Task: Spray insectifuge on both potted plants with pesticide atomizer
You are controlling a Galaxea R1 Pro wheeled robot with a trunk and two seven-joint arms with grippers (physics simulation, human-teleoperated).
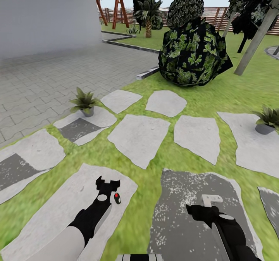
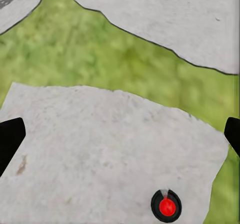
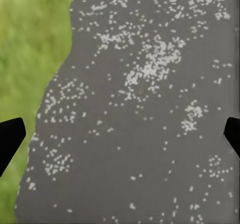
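— Left gripper (image 1: 107, 182) hangs spread and empty over a stone (image 1: 58, 210). Why?
— Likely lining up on the atomizer (image 1: 117, 198), upright just beside it. Right gripper (image 1: 211, 200) is spread and empty too. Plants (image 1: 83, 102) wait ahead.

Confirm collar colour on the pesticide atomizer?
Red, on the pesticide atomizer standing on a stepping stone; clearest in the left wrist view.

The left arm (image 1: 83, 224) has a pale grey forearm shell leading into glossy black wrist housing and a blocky black hand (image 1: 107, 183). The right arm (image 1: 228, 230) is black with a small grey patch, and its hand (image 1: 211, 200) appears mostly black with a pale grey-white piece, though detail is soft.
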